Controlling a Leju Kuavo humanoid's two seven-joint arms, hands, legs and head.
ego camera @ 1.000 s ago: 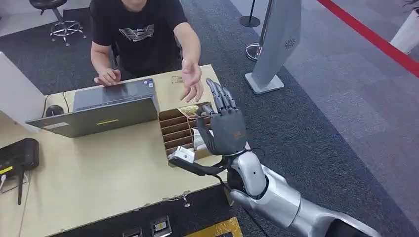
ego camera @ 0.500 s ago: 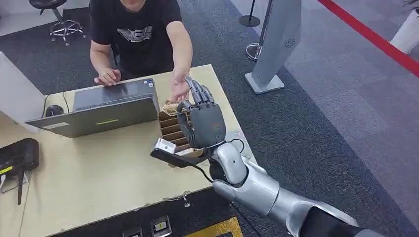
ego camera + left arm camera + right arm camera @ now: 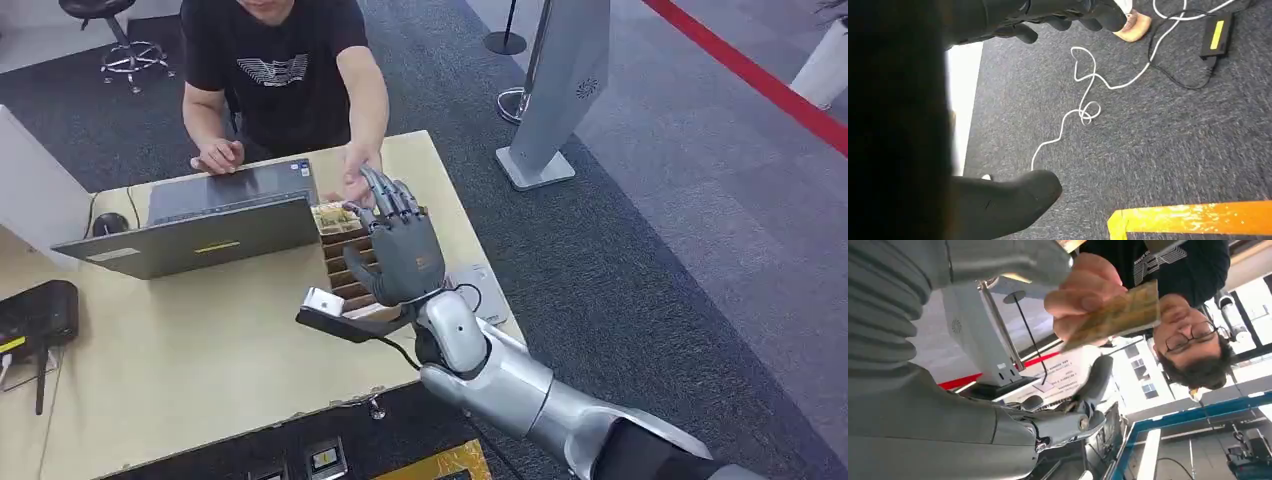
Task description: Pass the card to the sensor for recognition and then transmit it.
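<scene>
Right wrist view shows the card, a tan, patterned rectangle, pinched at one end by a person's hand and held out flat, its free end reaching over the right hand. The offer reads as a handover: the robot's fingers have opened to let the person take the card. Those fingers are spread and raised with a plain gap below the card, and nothing lies in the palm, so the hand grips nothing now.

In the head view the card sits at the far end of the slotted cardboard rack, just beyond the upright right hand, whose back faces the camera. The person's hand reaches in from the far side of the table, touching or just behind the robot's fingertips; which, I cannot tell. The person sits at the far edge behind an open laptop, which lies left of the rack. A small black device with a pale top, possibly a camera, is fixed to the right wrist.

The left hand hangs beside the body over grey carpet, fingers loosely apart and holding nothing.

My judgement: the step in hand is giving the card to the person; scanning is most likely done.
</scene>
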